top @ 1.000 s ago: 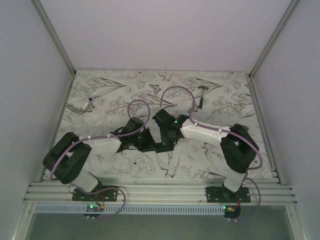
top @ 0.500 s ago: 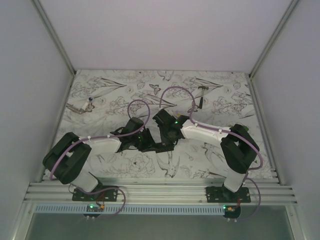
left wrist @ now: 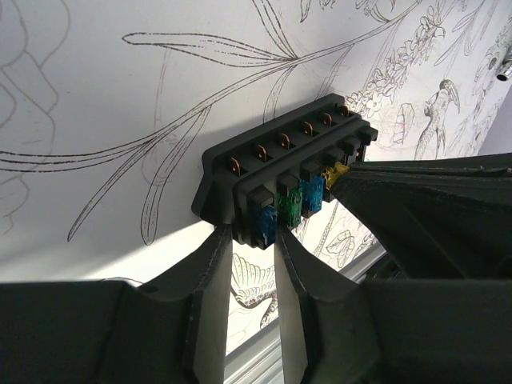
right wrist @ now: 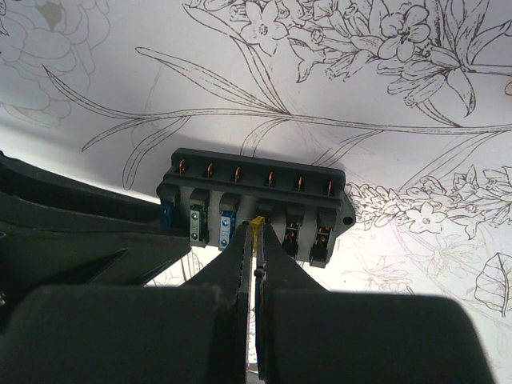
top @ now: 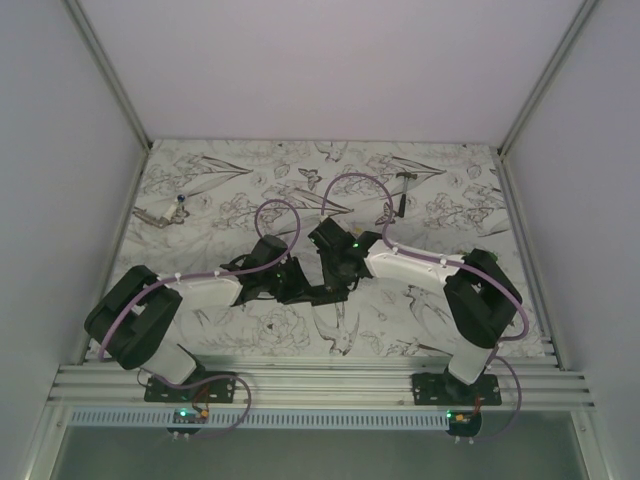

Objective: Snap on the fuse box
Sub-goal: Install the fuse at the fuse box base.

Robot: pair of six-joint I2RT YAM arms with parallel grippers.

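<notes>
The black fuse box is held above the flower-printed table, with blue and green fuses in its slots. It also shows in the right wrist view and, small, between the two grippers in the top view. My left gripper is shut on the box's end by the blue fuse. My right gripper is shut on a yellow fuse that sits at the box's fourth slot. The two slots to its right show only bare contacts. In the top view the left gripper and right gripper meet mid-table.
A small black-handled hammer lies at the back right of the table. A small metal object lies at the back left. Frame posts and white walls close in the table. The aluminium rail runs along the near edge.
The right arm has barely moved. Both grippers keep their holds at the fuse box.
</notes>
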